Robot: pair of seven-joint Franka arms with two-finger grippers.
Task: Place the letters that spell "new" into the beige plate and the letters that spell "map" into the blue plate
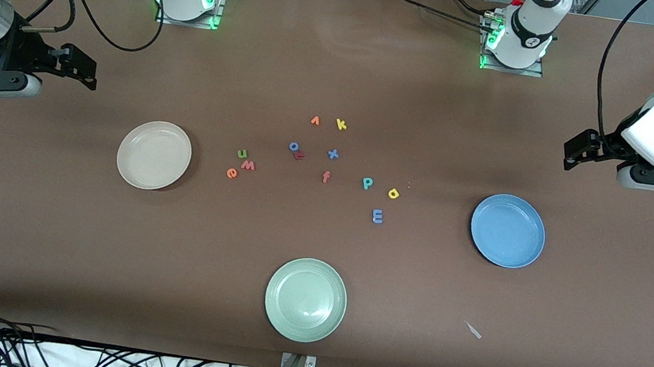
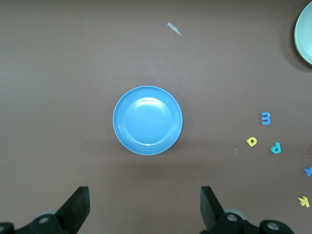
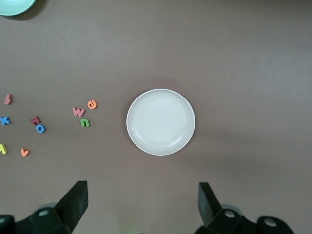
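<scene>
The beige plate [image 1: 154, 155] [image 3: 160, 122] lies empty toward the right arm's end. Beside it are the green n [image 1: 242, 153] [image 3: 85, 122], red-pink w [image 1: 248, 166] [image 3: 78, 111] and orange e [image 1: 231, 173] [image 3: 91, 104]. The blue plate [image 1: 508, 230] [image 2: 147, 120] lies empty toward the left arm's end. The teal p [image 1: 367, 182] [image 2: 276, 147], yellow a [image 1: 393, 193] [image 2: 251, 141] and lavender m [image 1: 377, 216] [image 2: 265, 118] lie near it. My left gripper [image 1: 574, 153] [image 2: 145, 204] hangs open over bare table by the blue plate. My right gripper [image 1: 82, 69] [image 3: 142, 202] hangs open over bare table by the beige plate.
A pale green plate [image 1: 305, 299] sits nearest the front camera. Loose letters lie mid-table: orange v [image 1: 314, 121], yellow k [image 1: 341, 124], blue o [image 1: 294, 146], blue x [image 1: 333, 154], orange f [image 1: 326, 176]. A small paper scrap [image 1: 474, 330] lies near the blue plate.
</scene>
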